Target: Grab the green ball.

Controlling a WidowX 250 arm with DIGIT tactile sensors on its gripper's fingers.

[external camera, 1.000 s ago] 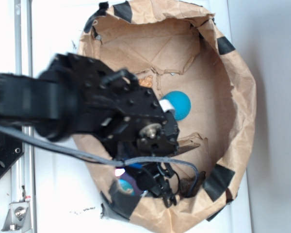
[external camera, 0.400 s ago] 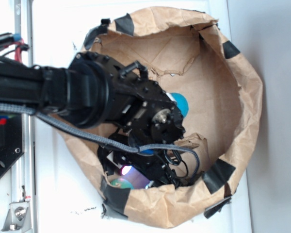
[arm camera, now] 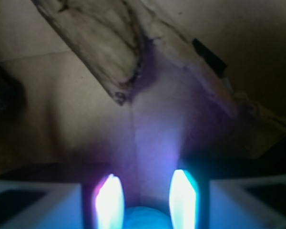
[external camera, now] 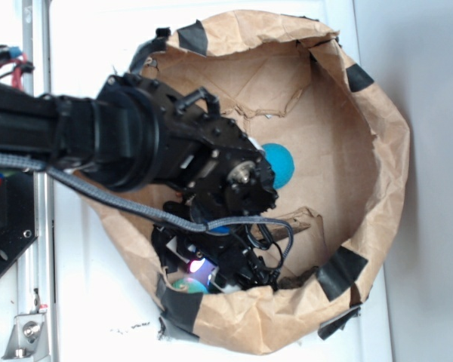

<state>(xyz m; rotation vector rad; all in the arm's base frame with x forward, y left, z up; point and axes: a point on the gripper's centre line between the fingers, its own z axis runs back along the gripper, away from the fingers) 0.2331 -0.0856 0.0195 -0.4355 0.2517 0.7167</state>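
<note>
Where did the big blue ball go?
In the exterior view, the big blue ball sits inside the brown paper bag, near the middle, just right of the robot's black arm that partly hides it.

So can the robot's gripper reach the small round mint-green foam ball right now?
Probably yes. In the wrist view the small round mint-green foam ball sits right between the gripper's open fingers, with nothing in the way.

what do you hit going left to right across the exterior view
metal rail → black robot arm → gripper down inside the bag → blue ball → far wall of the paper bag → bare white table
</note>
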